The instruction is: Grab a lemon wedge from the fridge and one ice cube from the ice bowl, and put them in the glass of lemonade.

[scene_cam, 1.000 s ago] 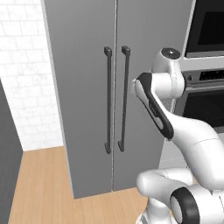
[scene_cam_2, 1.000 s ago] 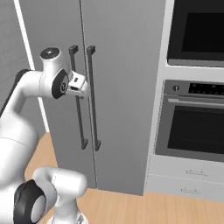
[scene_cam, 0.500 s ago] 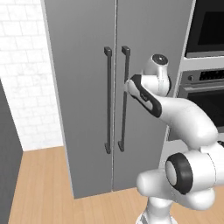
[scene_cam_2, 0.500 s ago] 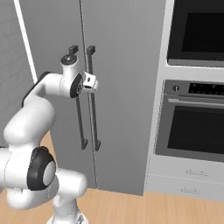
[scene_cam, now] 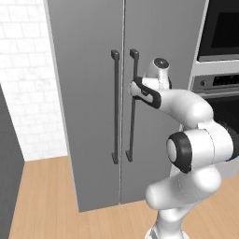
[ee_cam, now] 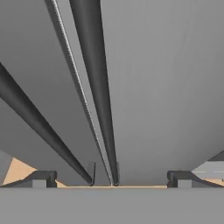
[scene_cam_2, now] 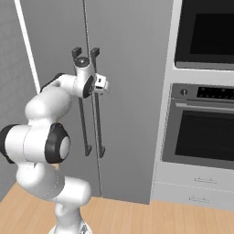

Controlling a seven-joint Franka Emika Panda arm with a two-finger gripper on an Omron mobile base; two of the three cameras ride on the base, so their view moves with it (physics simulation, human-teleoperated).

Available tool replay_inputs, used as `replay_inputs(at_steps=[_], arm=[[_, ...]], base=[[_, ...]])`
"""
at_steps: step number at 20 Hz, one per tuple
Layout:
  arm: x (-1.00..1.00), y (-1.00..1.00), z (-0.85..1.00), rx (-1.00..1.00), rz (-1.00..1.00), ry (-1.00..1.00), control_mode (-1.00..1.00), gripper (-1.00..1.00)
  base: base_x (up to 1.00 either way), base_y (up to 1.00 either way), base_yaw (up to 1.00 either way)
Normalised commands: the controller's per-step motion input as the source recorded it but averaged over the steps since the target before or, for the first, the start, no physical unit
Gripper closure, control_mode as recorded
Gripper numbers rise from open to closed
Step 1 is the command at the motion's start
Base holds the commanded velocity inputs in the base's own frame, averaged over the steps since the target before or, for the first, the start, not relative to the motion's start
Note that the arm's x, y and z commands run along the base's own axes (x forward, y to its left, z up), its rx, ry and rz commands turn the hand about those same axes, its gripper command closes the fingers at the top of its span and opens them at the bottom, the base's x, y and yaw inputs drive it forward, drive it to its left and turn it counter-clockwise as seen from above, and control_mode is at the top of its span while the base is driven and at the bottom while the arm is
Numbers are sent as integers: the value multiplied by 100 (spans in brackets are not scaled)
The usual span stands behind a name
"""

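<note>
Fingers: my gripper (ee_cam: 109,177) is spread wide, pinching nothing.
Handle: right-door bar handle (ee_cam: 97,83) runs up between my fingertips, untouched.
Fridge: fridge (scene_cam: 93,60) stands shut ahead; lemon wedge presumably inside.
Handling: bar looks rigid and smooth; door likely heavy. I would clamp mid-bar, squarely.
Beyond: wall oven (scene_cam_2: 205,132) beside fridge's right edge.

fridge doors: tall grey two-door fridge (scene_cam: 88,102), smooth matt panels, faint brushed-metal look up close.
handles: long dark vertical bar handles (scene_cam: 115,107), smooth, dull satin sheen.
floor: light wooden plank floor (scene_cam: 42,196), matt, visible grain.
wall: white brick wall (scene_cam: 28,93), matt, ridged joints.
oven: built-in oven with glossy black glass door (scene_cam_2: 205,137), pale metallic trim.
arm shell: smooth white plastic robot arm (scene_cam: 191,107), slight gloss.
</note>
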Motion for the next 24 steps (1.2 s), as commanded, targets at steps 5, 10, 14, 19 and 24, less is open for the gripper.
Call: replay_inputs(at_steps=[5, 10, 14, 19, 24], arm=[[3, 4, -6, -1, 0, 0, -100, -100], [19, 3, -14, 0, 0, 0, -100, -100], [29, 12, -10, -3, 0, 0, -100, -100], [38, 18, -11, -3, 0, 1, -100, -100], [35, 3, -21, -3, 0, 3, -100, -100]], base=[[0, 0, 0], [0, 0, 0], [0, 0, 0], [0, 0, 0], [0, 0, 0]])
